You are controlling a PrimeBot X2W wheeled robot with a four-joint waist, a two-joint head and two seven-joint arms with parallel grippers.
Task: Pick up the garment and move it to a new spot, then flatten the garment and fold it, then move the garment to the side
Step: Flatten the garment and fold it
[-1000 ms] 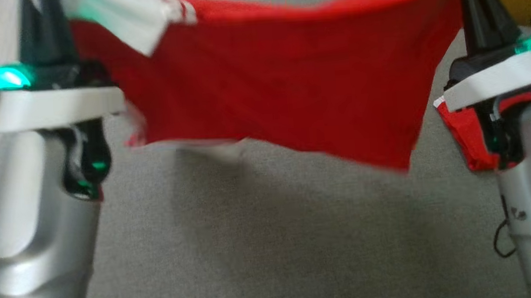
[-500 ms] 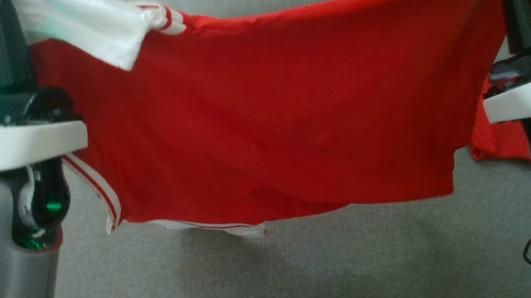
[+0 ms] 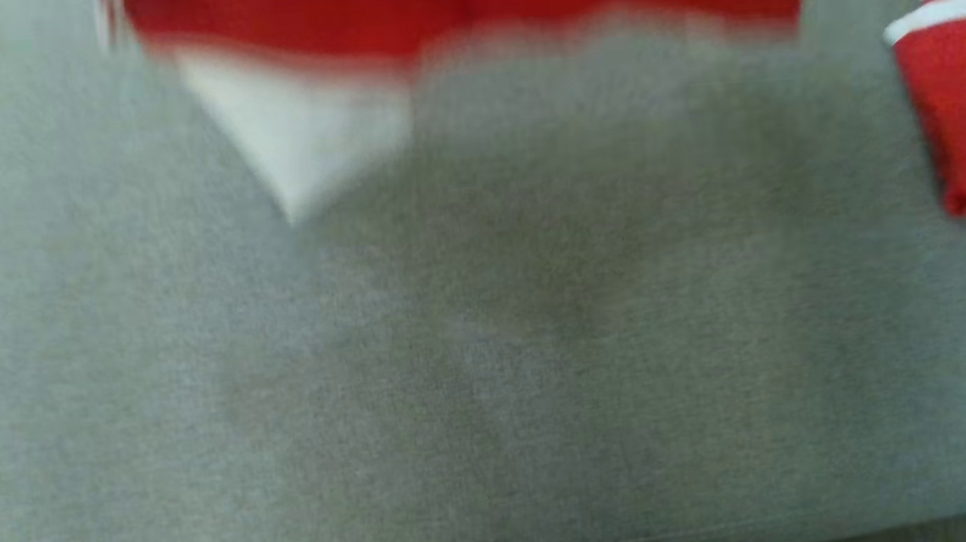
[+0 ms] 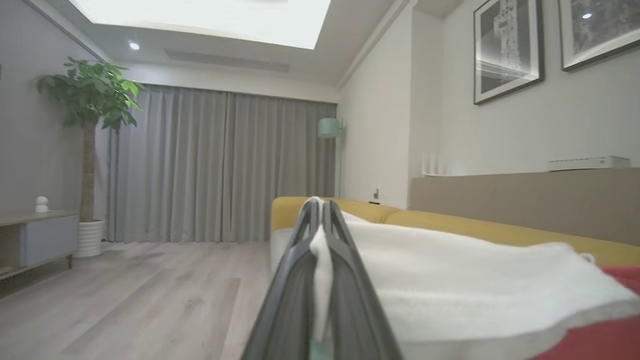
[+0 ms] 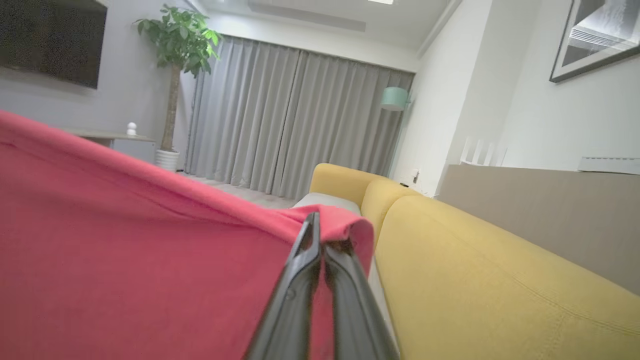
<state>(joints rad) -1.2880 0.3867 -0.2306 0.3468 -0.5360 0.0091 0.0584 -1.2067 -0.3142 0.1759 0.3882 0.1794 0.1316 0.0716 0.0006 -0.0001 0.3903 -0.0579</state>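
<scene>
Cloth surface [image 3: 488, 347], grey and blurred, across most of the head view. Red garment [image 3: 464, 0] along the top edge, white flap hanging at upper left, red corner at far right. Left gripper [image 4: 319, 210] pinched on white fabric; right gripper [image 5: 316, 227] pinched on red hem. Behind: yellow sofa [image 5: 475, 280], grey curtains [image 4: 220, 165], potted plant [image 4: 90, 100], wood floor [image 4: 140, 295].

The garment [image 5: 125, 240] is matt red cloth, the grey cushion [image 3: 490, 372] finely woven, the yellow sofa back [image 5: 475, 280] coarser weave, the floor [image 4: 150, 285] at lower left smooth pale wood.
</scene>
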